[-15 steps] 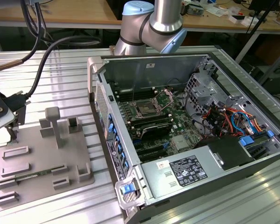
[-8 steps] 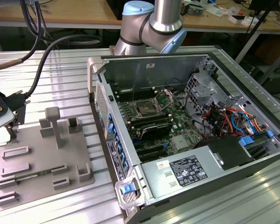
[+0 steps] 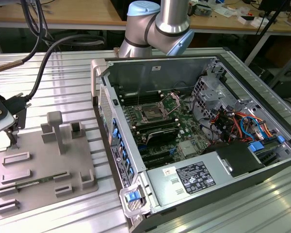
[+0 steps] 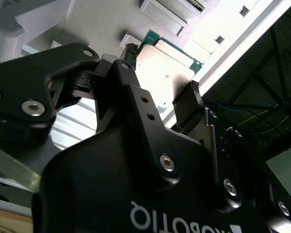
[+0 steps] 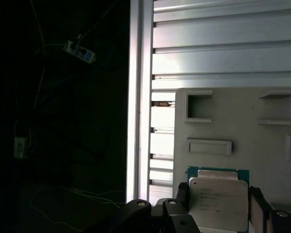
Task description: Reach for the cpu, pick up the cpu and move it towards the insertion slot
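The cpu (image 5: 218,206) is a thin square chip with a silvery top and a green rim. It sits between the two black fingers of my gripper (image 5: 218,198), which is shut on its opposite edges, above the grey plastic tray (image 5: 262,141). In the second wrist view the cpu (image 4: 170,65) shows the same way in the gripper (image 4: 161,73). My gripper (image 3: 10,137) hangs at the exterior view's far left, over the tray's (image 3: 43,165) far corner. The insertion slot (image 3: 150,115) lies on the motherboard inside the open computer case, near the exterior view's middle.
The open computer case (image 3: 194,145) has raised metal walls, a drive cage, cable bundles and a power supply. The tray carries upright posts (image 3: 56,126) and several small recessed holders. Black cables (image 3: 43,63) run from the arm across the ribbed aluminium table.
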### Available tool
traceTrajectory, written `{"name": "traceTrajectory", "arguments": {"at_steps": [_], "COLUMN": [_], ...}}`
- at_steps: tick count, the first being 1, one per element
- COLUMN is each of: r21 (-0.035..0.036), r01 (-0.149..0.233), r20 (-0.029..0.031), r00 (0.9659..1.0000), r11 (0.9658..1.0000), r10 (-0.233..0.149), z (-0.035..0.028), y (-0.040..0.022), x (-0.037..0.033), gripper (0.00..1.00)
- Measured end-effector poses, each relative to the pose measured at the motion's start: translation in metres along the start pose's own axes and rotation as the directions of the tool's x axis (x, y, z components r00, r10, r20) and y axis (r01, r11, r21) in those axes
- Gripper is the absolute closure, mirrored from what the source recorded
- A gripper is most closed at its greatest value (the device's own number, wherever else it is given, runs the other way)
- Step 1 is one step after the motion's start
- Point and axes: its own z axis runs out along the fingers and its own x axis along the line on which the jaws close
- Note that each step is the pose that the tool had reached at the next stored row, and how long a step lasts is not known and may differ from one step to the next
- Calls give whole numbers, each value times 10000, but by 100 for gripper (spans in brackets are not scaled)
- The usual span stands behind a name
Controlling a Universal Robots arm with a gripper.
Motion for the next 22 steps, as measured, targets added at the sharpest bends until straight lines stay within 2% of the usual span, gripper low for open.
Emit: {"name": "traceTrajectory", "arguments": {"at_steps": [5, 7, 12, 22], "r21": [0, 0, 1, 3], "r01": [0, 0, 0, 0], "r20": [0, 0, -1, -1], "r00": [10000, 10000, 10000, 10000], "r11": [10000, 10000, 10000, 10000], "r10": [0, 0, 0, 0], "z": [-42, -45, -45, -109], "y": [0, -3, -5, -6], "x": [0, -63, -117, -121], "gripper": [45, 45, 45, 45]}}
